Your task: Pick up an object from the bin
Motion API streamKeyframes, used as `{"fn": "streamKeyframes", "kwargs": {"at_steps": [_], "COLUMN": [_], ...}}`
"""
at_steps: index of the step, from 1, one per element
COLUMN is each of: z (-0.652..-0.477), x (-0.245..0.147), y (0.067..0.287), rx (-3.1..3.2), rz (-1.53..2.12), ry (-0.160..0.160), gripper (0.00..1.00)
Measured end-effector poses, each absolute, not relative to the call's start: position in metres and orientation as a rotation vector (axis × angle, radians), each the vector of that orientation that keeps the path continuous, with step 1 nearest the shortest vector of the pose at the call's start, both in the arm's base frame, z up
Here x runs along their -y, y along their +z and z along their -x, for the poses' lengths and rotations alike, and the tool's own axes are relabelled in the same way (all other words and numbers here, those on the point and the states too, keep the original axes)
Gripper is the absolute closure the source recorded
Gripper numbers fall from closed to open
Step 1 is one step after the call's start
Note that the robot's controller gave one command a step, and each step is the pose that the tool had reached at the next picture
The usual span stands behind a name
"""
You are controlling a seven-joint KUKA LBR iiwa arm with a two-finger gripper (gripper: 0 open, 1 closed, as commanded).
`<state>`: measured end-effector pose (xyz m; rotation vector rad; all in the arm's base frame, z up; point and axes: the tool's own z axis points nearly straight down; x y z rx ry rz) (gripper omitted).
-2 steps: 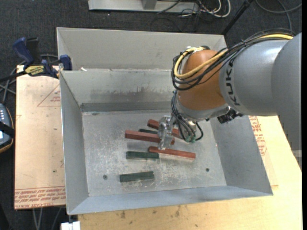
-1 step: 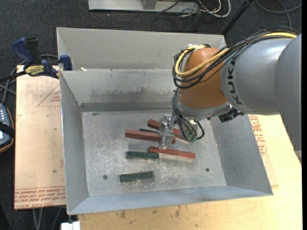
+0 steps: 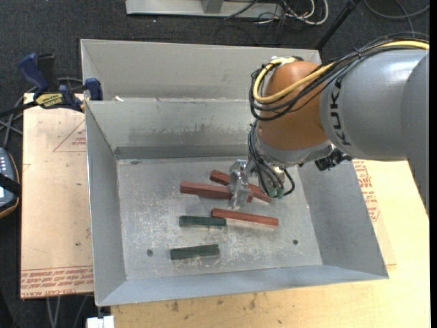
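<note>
Near the middle of the grey bin (image 3: 102, 176), found the pincer (image 3: 240, 186) hanging low over the crossing of two red-brown sticks. Could not tell whether spread, pressed together or pinching anything; too much hidden by its own metal and by the orange cover (image 3: 290, 108) above. Traced the long red-brown stick (image 3: 201, 189) leftward from under the pincer, lying flat on the bin's floor, and the slanted red-brown stick (image 3: 220, 178) running from the far left toward the near right beneath it. Could not make out the upper of the two at the crossing. Noted a third red-brown stick (image 3: 249, 219) just nearer the front wall, flat and apart from the crossed pair, meeting or nearly meeting a dark green stick (image 3: 201, 221) at its left end. Spotted a second dark green stick (image 3: 194, 252) well apart, closer to the front wall.

Judged every stick stiff, light and hard, with smooth flat faces likely to slip under a loose pinch, and not fragile. Judged the narrow width the right place to take hold, close to the middle of the length, to keep the ends from drooping. Reckoned a closing at the crossing itself risky: might clamp both sticks or lever one aside. Preferred a spot on the long red-brown stick slightly left of the crossing, with bare floor on both long sides.
</note>
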<state>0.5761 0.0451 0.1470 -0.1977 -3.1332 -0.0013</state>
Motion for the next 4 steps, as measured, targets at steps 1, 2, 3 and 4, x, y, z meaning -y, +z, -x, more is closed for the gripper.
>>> {"fn": "streamKeyframes", "kwargs": {"at_steps": [1, 2, 3, 4], "z": [-0.5782, -0.5784, -0.5781, -0.5777], "x": [-0.0452, -0.0452, -0.0453, -0.0453], "y": [0.1582, 0.1611, 0.1628, 0.1681], "rx": [3.141, 3.142, 3.139, 3.136], "rz": [0.198, 0.199, 0.199, 0.199], "ry": [-0.003, -0.003, -0.002, -0.002], "gripper": [1.0, 1.0, 1.0, 1.0]}}
